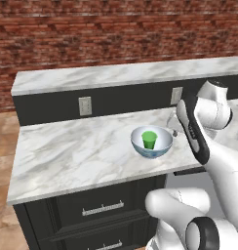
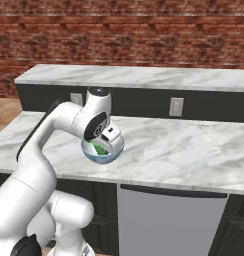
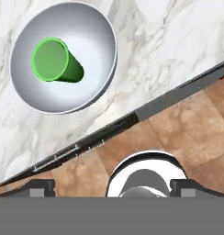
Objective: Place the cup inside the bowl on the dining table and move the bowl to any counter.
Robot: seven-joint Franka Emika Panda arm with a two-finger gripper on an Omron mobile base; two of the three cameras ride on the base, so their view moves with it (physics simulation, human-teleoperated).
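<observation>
Your hand point(image 2: 113, 141) is spread wide and holds nothing, hovering above the surface's point(image 1: 67, 151) front edge and pointing straight down, beside the bowl point(image 1: 151, 142). The cup point(image 1: 149, 139) stands inside the bowl, set back from that edge, so it looks delivered. Your arm is bent sharply at the elbow, forearm reaching over the surface.
</observation>
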